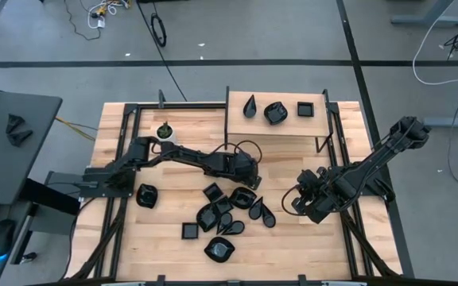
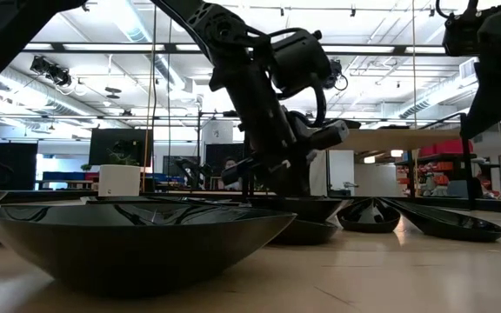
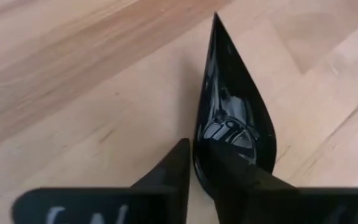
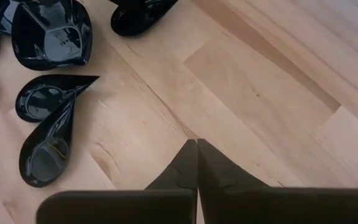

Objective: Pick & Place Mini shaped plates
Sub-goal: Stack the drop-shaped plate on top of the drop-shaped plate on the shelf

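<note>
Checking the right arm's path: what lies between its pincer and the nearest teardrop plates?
Bare wood, per the right wrist view, between pincer and teardrop plates.

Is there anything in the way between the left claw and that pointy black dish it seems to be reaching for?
Nothing visible. In the left wrist view the left gripper is already at the glossy black teardrop plate, one finger outside its rim and the other over its bowl. Bare wooden table surrounds the plate.

You won't find any text, label, brand, number or sign that can be read here: the only marks are blurred white strokes on the dark bar (image 3: 98,208) at the base of the left wrist's fingers, too smeared to make out.
</note>
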`<state>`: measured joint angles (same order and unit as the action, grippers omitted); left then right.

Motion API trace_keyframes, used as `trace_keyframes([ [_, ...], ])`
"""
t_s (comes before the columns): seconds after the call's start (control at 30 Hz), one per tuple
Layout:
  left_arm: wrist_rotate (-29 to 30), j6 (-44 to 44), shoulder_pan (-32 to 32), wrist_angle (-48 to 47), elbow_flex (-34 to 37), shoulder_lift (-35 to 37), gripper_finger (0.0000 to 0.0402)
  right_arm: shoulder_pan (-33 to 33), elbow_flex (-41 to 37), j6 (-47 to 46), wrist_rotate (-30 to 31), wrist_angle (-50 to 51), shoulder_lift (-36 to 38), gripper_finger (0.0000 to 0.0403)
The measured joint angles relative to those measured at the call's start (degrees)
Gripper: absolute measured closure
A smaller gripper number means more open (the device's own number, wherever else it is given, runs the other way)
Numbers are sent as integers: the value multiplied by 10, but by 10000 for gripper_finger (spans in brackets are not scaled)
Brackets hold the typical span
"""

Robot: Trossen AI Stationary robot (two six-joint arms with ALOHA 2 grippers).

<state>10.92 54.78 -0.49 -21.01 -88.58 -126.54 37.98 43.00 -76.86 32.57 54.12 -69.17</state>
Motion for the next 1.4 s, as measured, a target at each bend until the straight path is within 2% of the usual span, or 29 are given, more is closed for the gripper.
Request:
trace_keyframes([
  [0.2, -4, 0, 0, -4, -8, 1, 395, 0, 0, 2, 0, 2, 0, 401],
  [0.4, -21, -1, 0, -17, -9, 21, 388, 0, 0, 2, 0, 5, 0, 401],
  [0.53, -67, -18, -4, -45, -9, 49, 396, 0, 0, 2, -14, 14, 1, 401],
  [0.67, -114, -27, -16, -67, -9, 98, 394, 8, 0, 8, -41, 28, 22, 401],
  [0.83, -132, 3, -31, -89, -26, 160, 396, 16, 0, 9, -22, 40, 57, 401],
  [1.0, -86, -4, -16, -108, -123, 174, 396, 14, 0, 9, 24, 32, 70, 401],
  [1.13, -22, -58, 30, -119, -195, 163, 398, 5, 0, 11, 45, 27, 71, 401],
  [1.3, 58, -123, 99, -120, -208, 160, 395, -7, 0, 28, 45, 17, 71, 401],
  [1.4, 73, -149, 140, -126, -205, 159, 393, -9, 0, 24, 45, 12, 71, 401],
])
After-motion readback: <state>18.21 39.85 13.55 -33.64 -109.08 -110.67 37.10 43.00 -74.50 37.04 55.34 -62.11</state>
